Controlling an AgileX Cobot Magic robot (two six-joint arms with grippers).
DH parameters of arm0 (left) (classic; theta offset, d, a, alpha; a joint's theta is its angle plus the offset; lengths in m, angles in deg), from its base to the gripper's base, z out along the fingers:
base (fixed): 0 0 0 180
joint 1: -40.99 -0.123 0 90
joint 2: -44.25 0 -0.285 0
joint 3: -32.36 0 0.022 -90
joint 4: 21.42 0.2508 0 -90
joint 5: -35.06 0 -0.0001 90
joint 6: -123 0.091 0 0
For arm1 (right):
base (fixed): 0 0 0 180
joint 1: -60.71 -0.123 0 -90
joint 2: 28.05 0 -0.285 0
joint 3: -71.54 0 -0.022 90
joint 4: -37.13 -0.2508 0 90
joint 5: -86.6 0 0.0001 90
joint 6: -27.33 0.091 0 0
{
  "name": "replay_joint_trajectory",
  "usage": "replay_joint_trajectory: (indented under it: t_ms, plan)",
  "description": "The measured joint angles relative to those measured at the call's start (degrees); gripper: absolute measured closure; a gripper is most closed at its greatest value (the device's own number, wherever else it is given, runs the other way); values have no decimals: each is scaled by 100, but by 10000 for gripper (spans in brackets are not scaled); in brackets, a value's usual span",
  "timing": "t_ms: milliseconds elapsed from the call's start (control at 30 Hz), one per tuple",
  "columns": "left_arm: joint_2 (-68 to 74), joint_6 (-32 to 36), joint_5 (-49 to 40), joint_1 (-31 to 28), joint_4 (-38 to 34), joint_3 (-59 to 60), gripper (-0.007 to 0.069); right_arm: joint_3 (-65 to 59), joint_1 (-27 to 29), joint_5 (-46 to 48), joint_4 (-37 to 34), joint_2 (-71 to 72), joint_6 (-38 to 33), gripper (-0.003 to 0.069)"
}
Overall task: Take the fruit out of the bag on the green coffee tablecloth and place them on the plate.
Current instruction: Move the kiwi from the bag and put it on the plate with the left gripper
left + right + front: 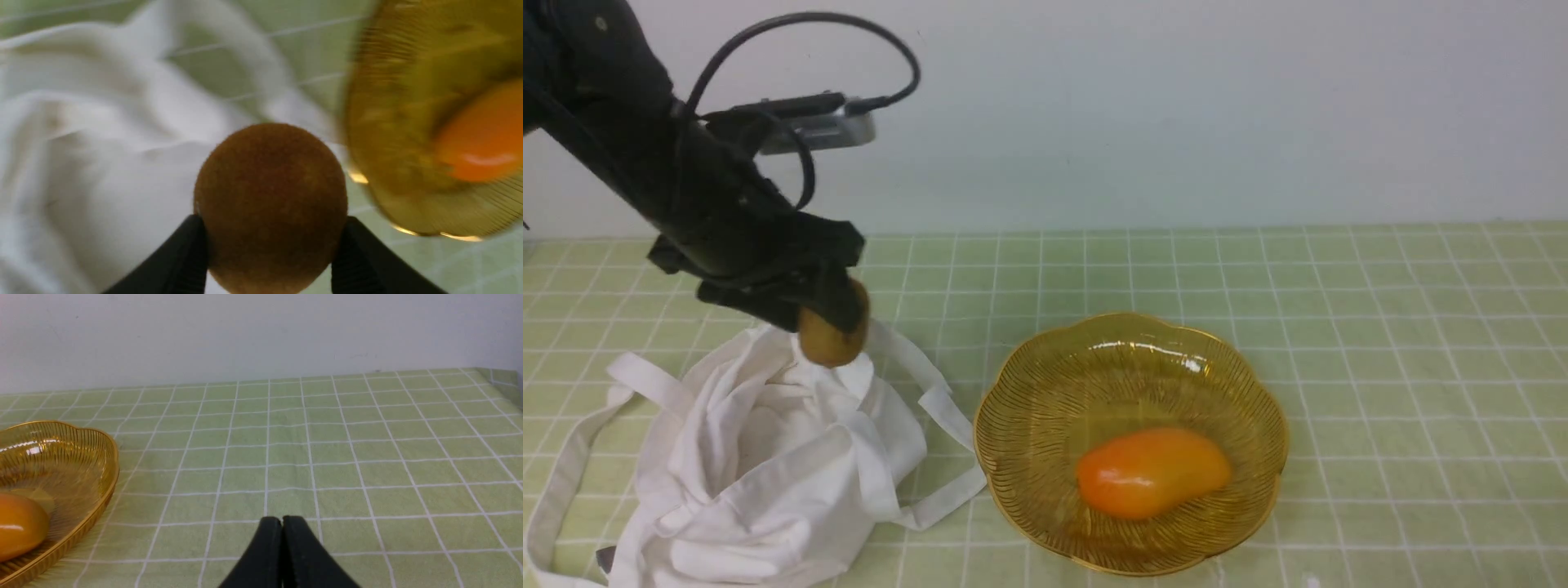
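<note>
My left gripper (837, 314) is shut on the fruit (829, 341), a brown rough-skinned oval, and holds it just above the crumpled white bag (768, 457). In the left wrist view the fruit (270, 204) fills the space between both black fingers (184, 257), with the bag (81, 143) blurred below. The amber plate (1021, 392) sits to the right of the bag on the green coffee tablecloth (1380, 327). My right gripper (282, 520) is shut and empty over bare cloth (327, 449), to the right of the plate (102, 473); it does not show in the front view.
A glossy orange mango-shaped fruit (1152, 472) lies in the plate's near half. The bag's long strap handles (943, 408) trail on the cloth toward the plate and to the far left (556, 482). A pale wall (1176, 106) closes the back.
</note>
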Motion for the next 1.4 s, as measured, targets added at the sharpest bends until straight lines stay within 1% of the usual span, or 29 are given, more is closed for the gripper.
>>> replay_joint_trajectory:
  t_ms: [133, 200, 300, 333, 400, 567, 733, 833, 1033, 1233, 1400]
  plan:
    - [-81, 328, 0, 773, -375, 0, 276, 0, 0, 0, 0, 0, 0, 669]
    - [-73, 380, 22, 987, -459, 0, 276, 0, 0, 0, 0, 0, 0, 669]
    - [-68, 473, 201, 1548, -647, 0, 276, 0, 0, 0, 0, 0, 0, 669]
    - [-68, 479, 234, 1578, -661, 0, 276, 0, 0, 0, 0, 0, 0, 669]
    - [-68, 505, 475, 1988, -720, 0, 276, 0, 0, 0, 0, 0, 0, 669]
    - [-51, 512, 800, 2411, -741, 0, 276, 0, 0, 0, 0, 0, 0, 669]
    - [93, 512, 973, 2638, -747, 0, 276, 0, 0, 0, 0, 0, 0, 669]
    - [172, 512, 1118, 2673, -747, 0, 276, 0, 0, 0, 0, 0, 0, 669]
    - [216, 507, 1585, 2680, -742, 0, 276, 0, 0, 0, 0, 0, 0, 669]
    - [269, 328, 2091, 2680, -742, 0, 276, 0, 0, 0, 0, 0, 0, 669]
    - [497, 259, 2329, 2680, -747, 0, 276, 0, 0, 0, 0, 0, 0, 669]
